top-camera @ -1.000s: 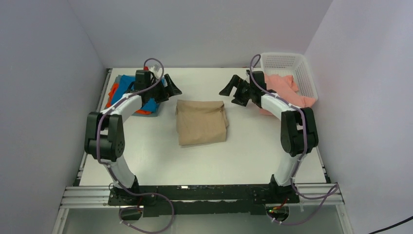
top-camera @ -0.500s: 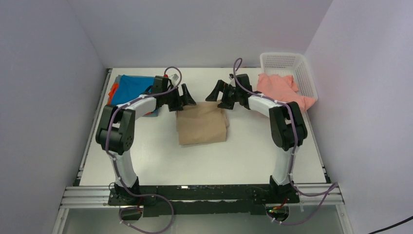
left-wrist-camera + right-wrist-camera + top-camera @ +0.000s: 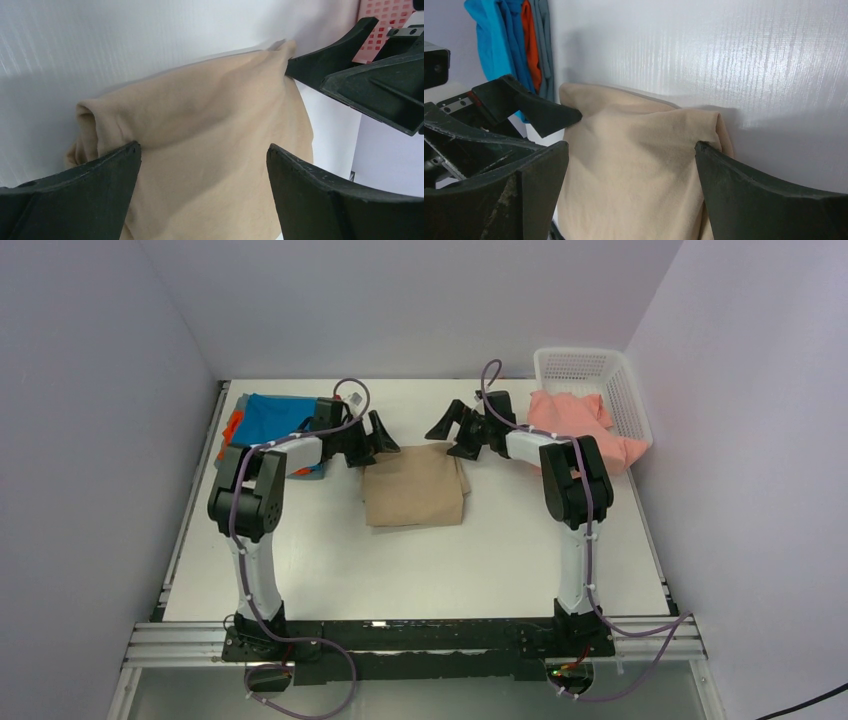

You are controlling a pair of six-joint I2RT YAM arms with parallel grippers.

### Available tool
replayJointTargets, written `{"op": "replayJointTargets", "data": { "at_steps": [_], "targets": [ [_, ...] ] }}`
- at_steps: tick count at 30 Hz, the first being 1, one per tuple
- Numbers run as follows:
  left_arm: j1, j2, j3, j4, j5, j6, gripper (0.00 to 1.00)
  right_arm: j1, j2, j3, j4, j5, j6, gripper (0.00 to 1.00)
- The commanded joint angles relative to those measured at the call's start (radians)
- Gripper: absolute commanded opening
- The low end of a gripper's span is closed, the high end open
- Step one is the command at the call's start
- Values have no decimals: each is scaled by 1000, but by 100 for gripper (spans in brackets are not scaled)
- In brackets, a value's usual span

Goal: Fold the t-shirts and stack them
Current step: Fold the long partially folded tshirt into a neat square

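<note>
A folded tan t-shirt lies mid-table. My left gripper hovers open at its far left corner, my right gripper open at its far right corner. In the left wrist view the tan cloth fills the space beyond the open left gripper, nothing between the jaws. The right wrist view shows the same tee under the open right gripper. A stack of blue, orange and grey t-shirts sits at the back left. A salmon-pink t-shirt spills from the basket.
A white lattice basket stands in the back right corner. The folded stack shows at the upper left of the right wrist view. White walls close in the table on three sides.
Both arms have swung inward from the stack and the basket to the tan t-shirt's far edge. Both grippers stayed open.
</note>
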Motion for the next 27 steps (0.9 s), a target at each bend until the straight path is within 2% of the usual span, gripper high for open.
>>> {"op": "replayJointTargets", "data": {
  "at_steps": [1,5,9,11,15,17,21,24,27],
  "targets": [
    [1,-90,11,-104,-95,62,100,-5,-37,33,-176,83,-105,100],
    [-13,-255,61,-176,-172,100,100,-1,-193,46,-234,89,-146,100],
    [-77,-414,9,-206,-234,131,100,25,-366,-94,-183,59,-122,100],
    [-109,-468,-67,-194,-194,125,99,47,-437,-191,-121,15,-93,100],
    [-157,-541,-271,-26,-68,44,99,118,-536,-380,19,-56,-7,100],
    [-187,-546,-361,66,-58,14,99,146,-563,-468,109,-82,40,100],
    [-215,-484,-457,147,-68,-9,100,160,-540,-617,271,-140,106,100],
    [-214,-413,-510,175,-111,-25,99,131,-491,-692,289,-93,85,100],
    [-213,-361,-562,197,-96,-32,100,99,-454,-757,272,-67,56,100]
  ]
}}
